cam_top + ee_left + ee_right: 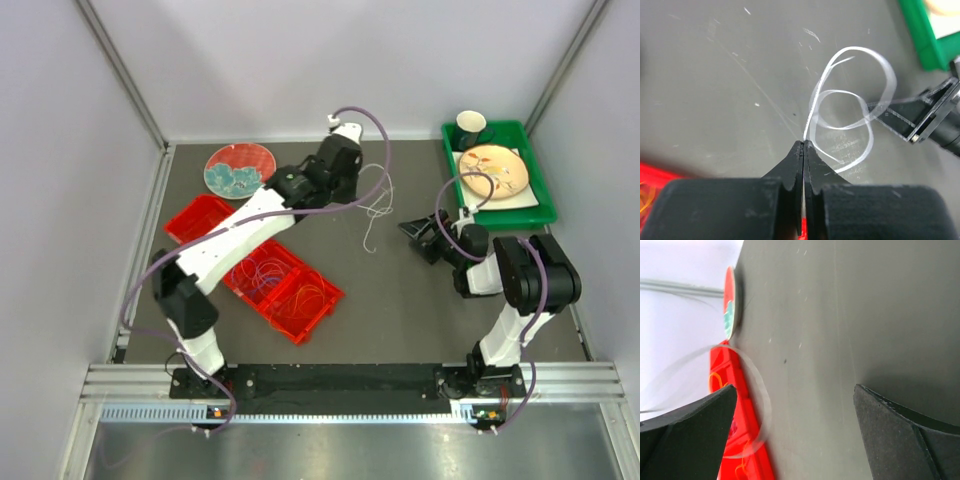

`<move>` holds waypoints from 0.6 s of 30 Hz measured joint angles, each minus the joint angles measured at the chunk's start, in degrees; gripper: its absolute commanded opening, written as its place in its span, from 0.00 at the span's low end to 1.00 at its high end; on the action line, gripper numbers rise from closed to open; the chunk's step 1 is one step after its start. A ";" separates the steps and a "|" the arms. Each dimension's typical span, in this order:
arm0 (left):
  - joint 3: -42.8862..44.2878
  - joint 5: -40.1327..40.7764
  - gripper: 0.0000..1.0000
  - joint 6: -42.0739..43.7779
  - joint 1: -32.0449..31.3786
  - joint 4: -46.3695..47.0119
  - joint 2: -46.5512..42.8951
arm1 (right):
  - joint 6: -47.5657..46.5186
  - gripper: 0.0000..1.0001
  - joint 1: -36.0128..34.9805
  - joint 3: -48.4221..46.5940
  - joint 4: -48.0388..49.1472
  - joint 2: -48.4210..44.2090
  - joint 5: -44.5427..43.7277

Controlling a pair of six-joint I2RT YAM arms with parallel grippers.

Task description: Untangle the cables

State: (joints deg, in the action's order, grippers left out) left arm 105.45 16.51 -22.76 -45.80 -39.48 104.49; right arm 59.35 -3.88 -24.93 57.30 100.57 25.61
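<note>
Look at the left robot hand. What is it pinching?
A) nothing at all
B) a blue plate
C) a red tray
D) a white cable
D: in the left wrist view the left gripper has its two fingers pressed together on the end of the white cable, which curls away from the tips in loops.

no readable text, labels, brands, numbers or signs anywhere
</note>
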 measured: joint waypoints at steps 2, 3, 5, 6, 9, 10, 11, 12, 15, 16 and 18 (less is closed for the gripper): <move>-2.34 1.22 0.00 0.00 0.02 0.17 -4.68 | 1.53 0.99 0.00 2.45 4.37 0.39 1.40; -3.85 1.66 0.00 -0.02 0.07 0.52 -6.69 | 2.29 0.99 -0.02 3.34 6.34 0.81 2.03; -6.78 2.47 0.00 -0.04 0.15 0.55 -9.68 | 4.33 0.99 -0.15 5.14 10.40 2.21 3.76; -8.00 2.64 0.00 -0.09 0.17 0.55 -10.45 | 5.38 0.99 -0.52 5.49 12.35 3.04 4.76; -11.02 2.86 0.00 -0.35 0.31 0.42 -10.97 | 7.13 0.99 -2.05 5.33 14.69 4.50 6.58; -11.98 2.86 0.00 -0.46 0.33 0.39 -10.97 | 7.28 0.99 -2.80 5.27 14.75 4.52 6.93; -12.72 2.89 0.00 -0.48 0.33 0.24 -10.97 | 7.23 0.99 -3.91 5.20 14.80 4.50 7.26; -13.16 2.89 0.00 -0.48 0.33 0.17 -10.97 | 6.80 0.99 -5.16 4.94 14.51 4.33 7.54; -14.03 3.10 0.00 -0.46 0.33 -0.02 -11.02 | 4.68 0.99 -8.48 4.20 12.35 1.40 7.21; -14.23 3.32 0.00 -0.46 0.33 0.02 -11.08 | 3.52 0.99 -9.49 4.17 10.67 -0.85 6.78; -15.13 3.54 0.00 -0.50 0.33 0.02 -11.50 | 1.68 0.99 -10.58 4.26 8.37 -5.01 5.95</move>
State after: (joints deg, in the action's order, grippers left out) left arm 90.32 20.05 -23.27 -45.47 -39.46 92.99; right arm 61.04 -14.46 -20.67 65.67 95.57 31.55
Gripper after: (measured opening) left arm 0.009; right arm 0.987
